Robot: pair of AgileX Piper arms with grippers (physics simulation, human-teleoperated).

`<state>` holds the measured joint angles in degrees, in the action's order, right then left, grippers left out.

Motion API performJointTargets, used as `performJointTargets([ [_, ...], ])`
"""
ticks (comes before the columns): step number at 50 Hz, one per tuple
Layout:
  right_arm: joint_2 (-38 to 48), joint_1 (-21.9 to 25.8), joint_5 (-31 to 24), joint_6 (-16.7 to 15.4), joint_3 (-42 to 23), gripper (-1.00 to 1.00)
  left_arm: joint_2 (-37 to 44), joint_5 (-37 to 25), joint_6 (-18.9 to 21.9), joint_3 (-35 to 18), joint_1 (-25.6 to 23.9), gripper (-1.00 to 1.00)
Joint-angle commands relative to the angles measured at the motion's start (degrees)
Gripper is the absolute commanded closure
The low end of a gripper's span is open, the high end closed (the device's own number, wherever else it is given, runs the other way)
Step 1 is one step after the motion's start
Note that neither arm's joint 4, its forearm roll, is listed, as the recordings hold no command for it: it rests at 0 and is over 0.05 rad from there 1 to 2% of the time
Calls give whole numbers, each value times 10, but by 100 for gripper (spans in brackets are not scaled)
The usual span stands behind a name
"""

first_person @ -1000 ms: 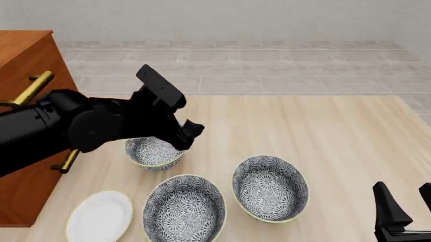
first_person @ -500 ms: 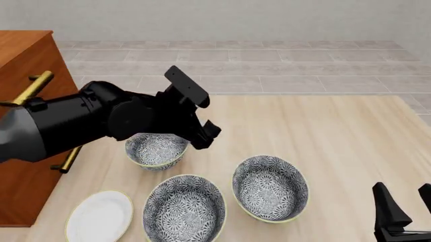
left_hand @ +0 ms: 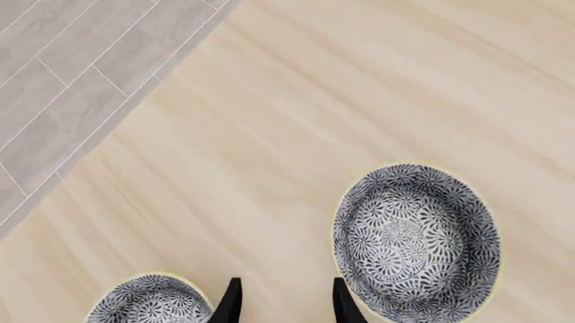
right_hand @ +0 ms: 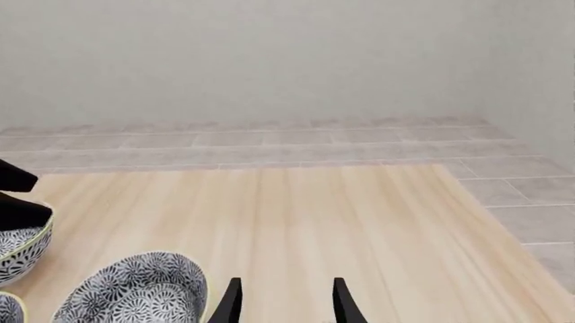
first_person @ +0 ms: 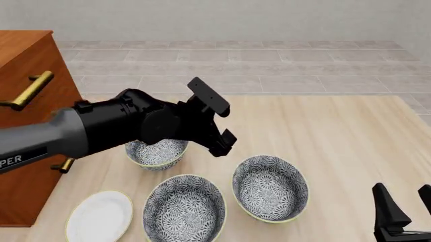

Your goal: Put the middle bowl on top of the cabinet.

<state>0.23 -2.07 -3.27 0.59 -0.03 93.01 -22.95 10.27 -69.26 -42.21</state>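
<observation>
Cabinet at the far left of the front view, tall and reddish-brown, one only, cut off by the frame's left edge, with two brass handles showing on its front, the upper and the lower. Pale wooden table next, wide and bare across its whole right half and far side, bordered by grey tiled floor beyond the far edge and past the right edge. Two arms: left arm reaching in from the cabinet side, above the table; of the right, only the gripper seen. Three patterned bowls, all upright on the table near the front. Widest bowl nearest the front edge. Middle bowl just to its right, close beside it but apart, open table on its right and far sides, nothing over it. Small bowl behind the widest, partly hidden under the left arm. One white plate at the front left, between the widest bowl and the cabinet. Left gripper hovering above the table between the small bowl and the middle bowl, fingers spread, grasping nothing. Right gripper low at the front right corner, well apart from the bowls, fingers likewise parted and holding nothing.
</observation>
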Motion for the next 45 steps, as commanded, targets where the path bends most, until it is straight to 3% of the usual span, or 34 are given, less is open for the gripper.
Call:
performJointTargets([
  [1,3,-1,-1,0,0,-100,27,13,-15,-4,-16,-100],
  [45,3,1,-5,5,0,-100,111,58,-75,-9,-51,-100],
])
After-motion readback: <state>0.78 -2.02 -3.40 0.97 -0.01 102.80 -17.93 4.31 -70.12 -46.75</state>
